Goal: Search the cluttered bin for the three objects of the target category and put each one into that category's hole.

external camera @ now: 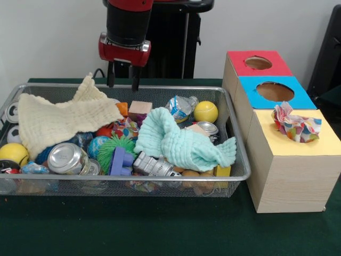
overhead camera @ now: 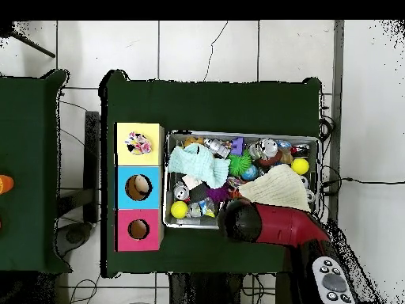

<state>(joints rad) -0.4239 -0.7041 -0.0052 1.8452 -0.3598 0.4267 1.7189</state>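
Claw (external camera: 123, 81) hangs open and empty at the basket's (external camera: 160, 87) 12 o'clock rim. One dotted cloth (external camera: 296, 124) fills the yellow cube's hole (overhead camera: 138, 144).

I see a plain white wall (external camera: 53, 37) behind my table (external camera: 160, 229), which has a dark green cover. The floor (overhead camera: 206, 51) is pale tile, with a second green table (overhead camera: 28, 170) alongside.

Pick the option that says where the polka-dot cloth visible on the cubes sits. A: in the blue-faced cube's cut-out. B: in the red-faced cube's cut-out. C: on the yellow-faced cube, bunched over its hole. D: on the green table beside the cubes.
C: the polka-dot cloth lies bunched on top of the yellow-faced cube, over its hole; the overhead view shows it there too.
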